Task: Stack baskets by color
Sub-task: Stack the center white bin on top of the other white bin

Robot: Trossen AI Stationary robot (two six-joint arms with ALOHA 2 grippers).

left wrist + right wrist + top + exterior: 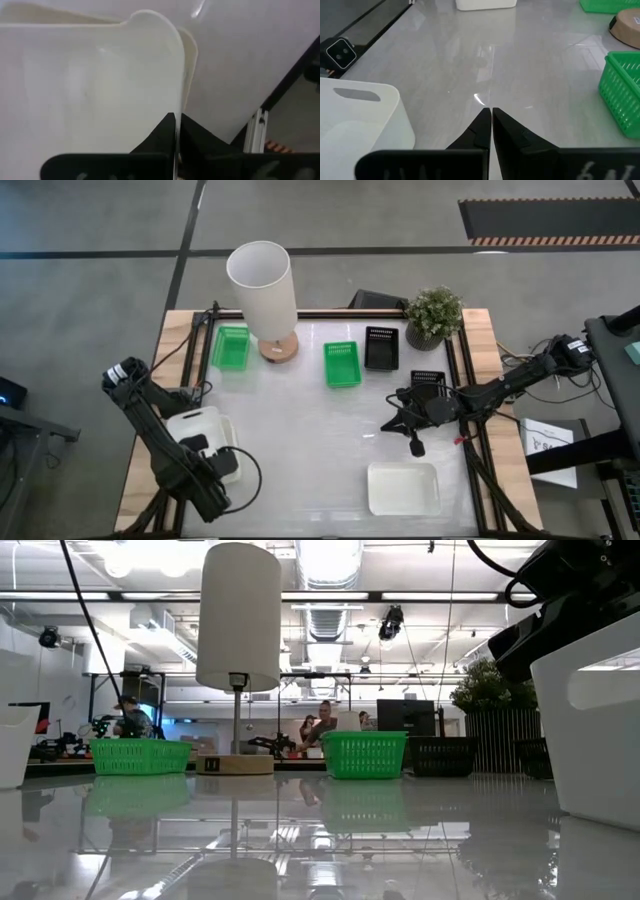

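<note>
High view, green baskets: two bright green baskets with slotted walls sit at the far side; left green basket (pixel 231 347) just left of the lamp (pixel 262 290), middle green basket (pixel 342 364) right of the lamp base. Long axes run near-to-far.
High view, black baskets: one black basket (pixel 381 347) just right of the middle green basket, long axis near-to-far; a second black basket (pixel 428 380) lies by the right arm, partly covered.
High view, white baskets: near-right white basket (pixel 403 488), translucent, long axis left-to-right; near-left white basket (pixel 200 430) under the left arm.
High view, other: plant (pixel 433 315) at the far right corner of the table (pixel 310 450).
High view, right gripper (pixel 416 446): over bare table right of centre, fingers clenched, empty.
Low view: both green baskets upright, open side up, either side of the lamp; white basket wall fills the right edge.
Left wrist view, left gripper (pixel 176 131): fingers pressed together at the rim of the white basket; whether they pinch the wall, cannot tell.
Right wrist view: right gripper fingertips meet, nothing between them; white basket near, green basket beside.
</note>
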